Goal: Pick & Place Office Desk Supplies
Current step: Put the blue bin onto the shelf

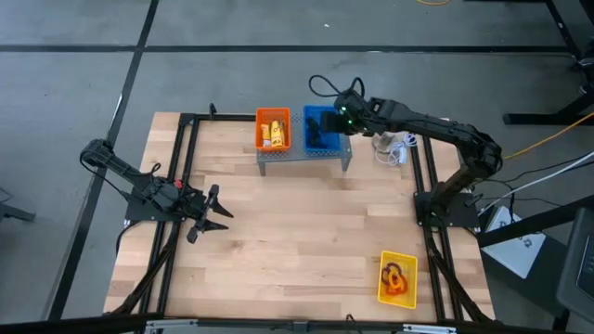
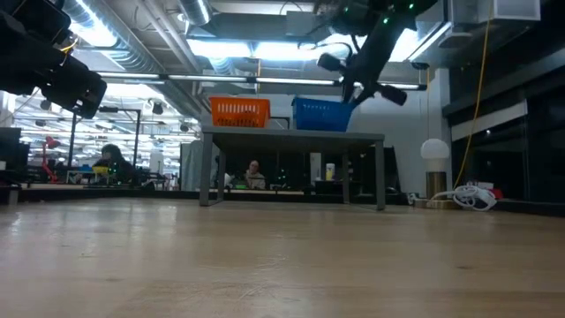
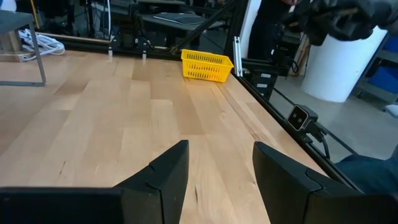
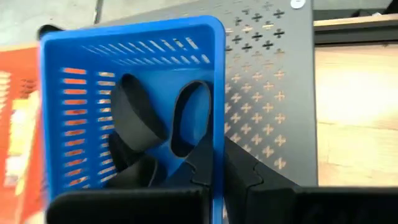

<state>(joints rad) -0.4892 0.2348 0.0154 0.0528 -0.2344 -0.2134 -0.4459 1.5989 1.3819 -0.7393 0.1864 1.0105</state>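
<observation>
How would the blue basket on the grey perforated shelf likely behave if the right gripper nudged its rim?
The blue basket has thin slotted walls, so it is probably light and would slide rather than resist. It sits on the smooth perforated shelf, which likely offers little grip. The right gripper is over its rim on the shelf's open side, so a push inward might shove it toward the orange basket.

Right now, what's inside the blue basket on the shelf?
The blue basket holds curved black pieces, and the right end effector grips its rim. Its fingers cover part of the floor, so a count isn't possible.
</observation>
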